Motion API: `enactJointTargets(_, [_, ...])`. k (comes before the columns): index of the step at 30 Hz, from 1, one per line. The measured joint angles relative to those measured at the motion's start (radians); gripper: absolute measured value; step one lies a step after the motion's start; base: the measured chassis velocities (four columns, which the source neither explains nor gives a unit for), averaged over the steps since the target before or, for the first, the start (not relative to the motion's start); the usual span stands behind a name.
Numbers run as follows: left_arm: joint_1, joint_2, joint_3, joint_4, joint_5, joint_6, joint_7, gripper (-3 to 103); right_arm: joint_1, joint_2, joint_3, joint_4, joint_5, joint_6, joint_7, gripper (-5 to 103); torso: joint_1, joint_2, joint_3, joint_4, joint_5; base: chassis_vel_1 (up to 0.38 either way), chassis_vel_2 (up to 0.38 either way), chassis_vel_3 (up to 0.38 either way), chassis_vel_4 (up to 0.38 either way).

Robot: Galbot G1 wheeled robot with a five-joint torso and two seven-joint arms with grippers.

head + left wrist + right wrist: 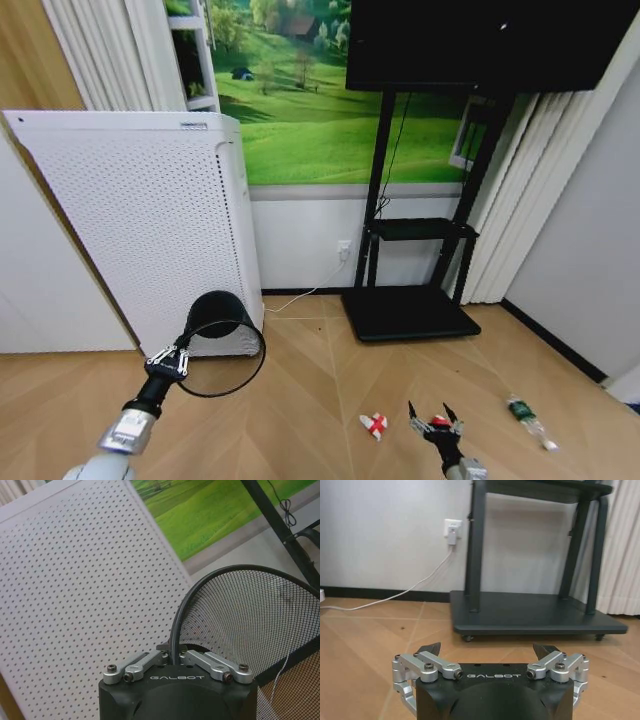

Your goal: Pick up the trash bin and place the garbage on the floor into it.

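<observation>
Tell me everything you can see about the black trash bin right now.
The trash bin is a small round wastebasket of black wire mesh with a solid rim, tapering toward its base. It is off the floor and tipped, its open mouth facing the camera. The left gripper is shut on its rim. Behind it stands the white perforated appliance.

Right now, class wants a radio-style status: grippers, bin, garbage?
Left gripper shut on trash bin rim, bin lifted. Right gripper open above red packet. Wrapper, bottle on floor.
</observation>
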Motion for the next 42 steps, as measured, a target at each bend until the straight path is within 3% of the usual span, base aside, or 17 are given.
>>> enactJointTargets(2, [-0.002, -0.006, 0.009, 0.002, -0.001, 0.007, -0.003, 3, 0.008, -0.007, -0.008, -0.01, -0.003, -0.009, 0.006, 100, 0.0, 0.0, 0.0, -0.0001, -0.0011, 0.184, 0.243, -0.181, -0.217])
enactJointTargets(11, [-0.012, -0.078, 0.067, 0.027, -0.044, 0.056, -0.037, 3, 0.057, -0.075, -0.092, -0.11, 0.037, -0.091, 0.063, 100, 0.0, 0.0, 0.0, -0.0003, 0.0005, 0.046, 0.025, -0.02, -0.045])
enactJointTargets(22, [-0.02, -0.135, 0.1, 0.048, -0.051, 0.083, -0.053, 3, 0.125, -0.099, -0.219, -0.216, 0.25, -0.245, 0.149, 100, 0.0, 0.0, 0.0, 0.0001, -0.0001, -0.021, -0.019, 0.019, 0.013])
enactJointTargets(28, [-0.02, -0.136, 0.098, 0.059, -0.037, 0.078, -0.053, 3, 0.173, -0.088, -0.258, -0.267, 0.268, -0.255, 0.17, 100, 0.0, 0.0, 0.0, -0.0001, -0.0001, 0.0, 0.0, 0.0, 0.0])
enactJointTargets(42, [-0.018, -0.139, 0.103, 0.066, -0.013, 0.061, -0.052, 3, 0.295, -0.068, -0.242, -0.449, 0.19, -0.239, 0.191, 100, 0.0, 0.0, 0.0, -0.0002, 0.0, 0.0, 0.0, 0.0, 0.0])
